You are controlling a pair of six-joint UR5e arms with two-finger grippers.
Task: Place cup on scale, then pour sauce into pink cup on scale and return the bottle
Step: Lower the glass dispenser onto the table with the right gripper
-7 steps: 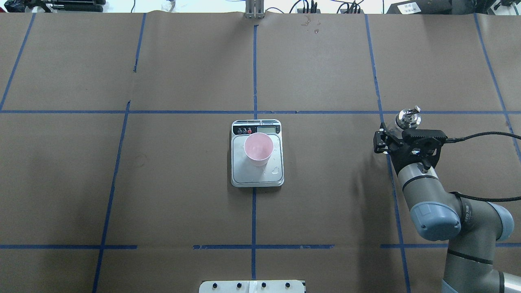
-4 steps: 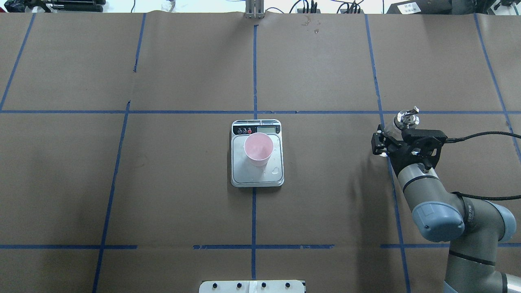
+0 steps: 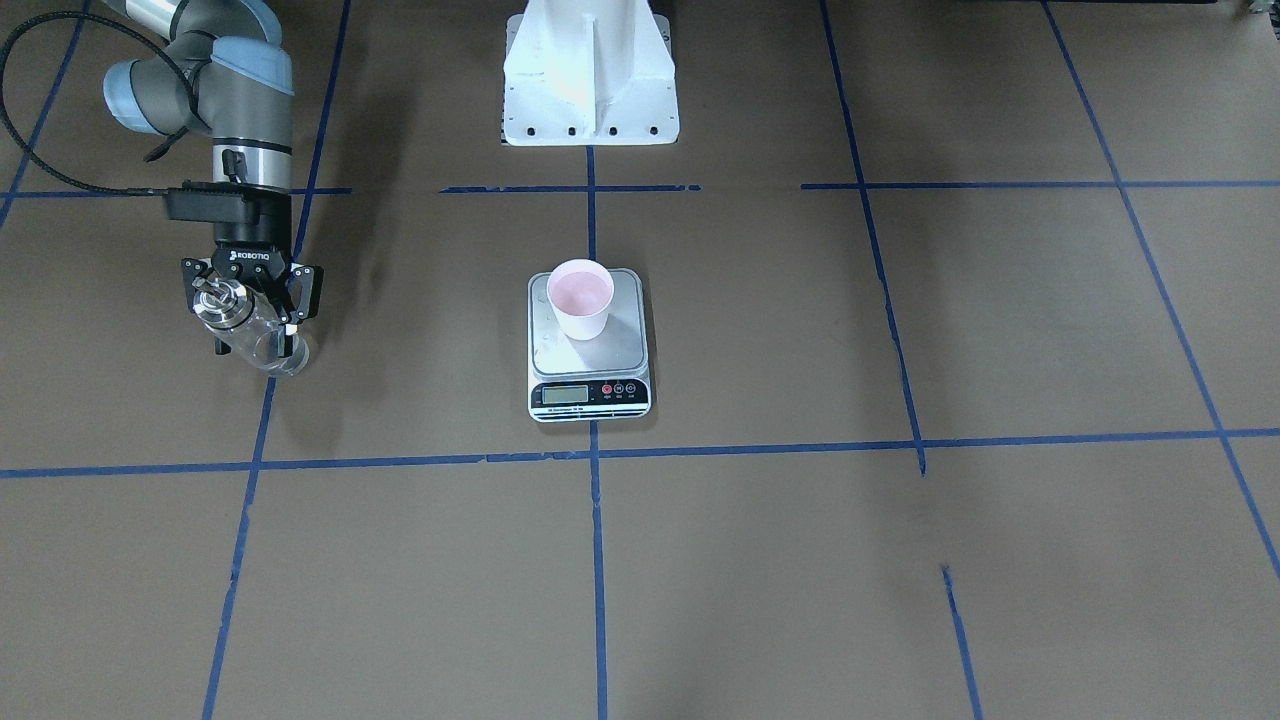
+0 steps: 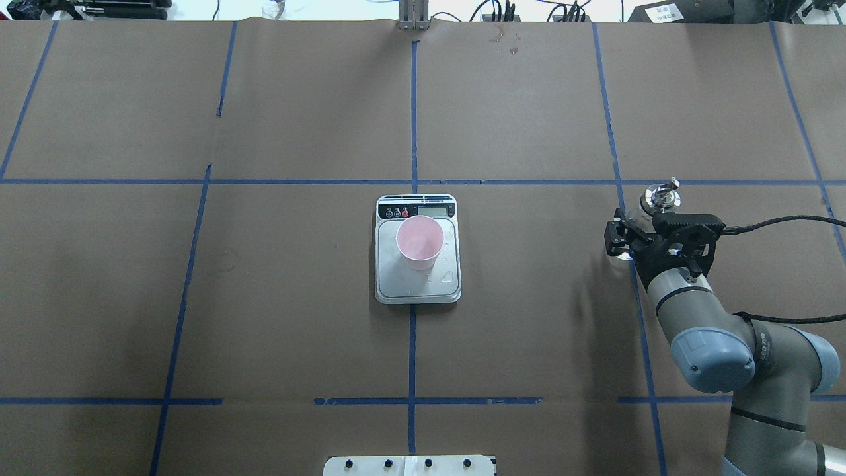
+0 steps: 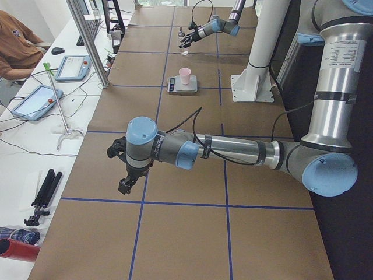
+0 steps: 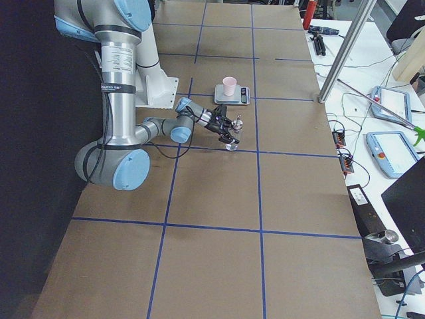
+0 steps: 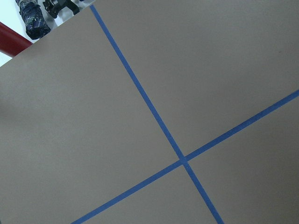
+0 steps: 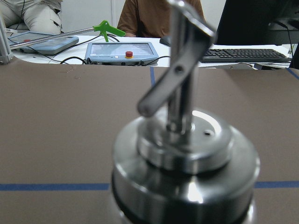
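The pale pink cup [image 4: 420, 241] stands upright on the silver scale [image 4: 423, 289] at the table's middle; it also shows in the front view [image 3: 580, 295]. My right gripper [image 3: 255, 315] is shut on the clear glass bottle [image 3: 262, 338], low over the table far to the scale's right. The bottle's metal cap and spout [image 4: 663, 195] point up and fill the right wrist view [image 8: 187, 158]. The sauce inside is too small to make out. My left gripper [image 5: 121, 172] hangs over bare table far to the left; it is open.
The white robot base [image 3: 590, 80] stands in front of the scale. A few drops lie on the scale's platform [image 4: 449, 276]. Blue tape lines cross the brown paper. Tablets and cables [image 8: 121, 49] lie past the table's far edge.
My right gripper has sunk slightly toward the table with the bottle in it. The cup and the scale have not moved.
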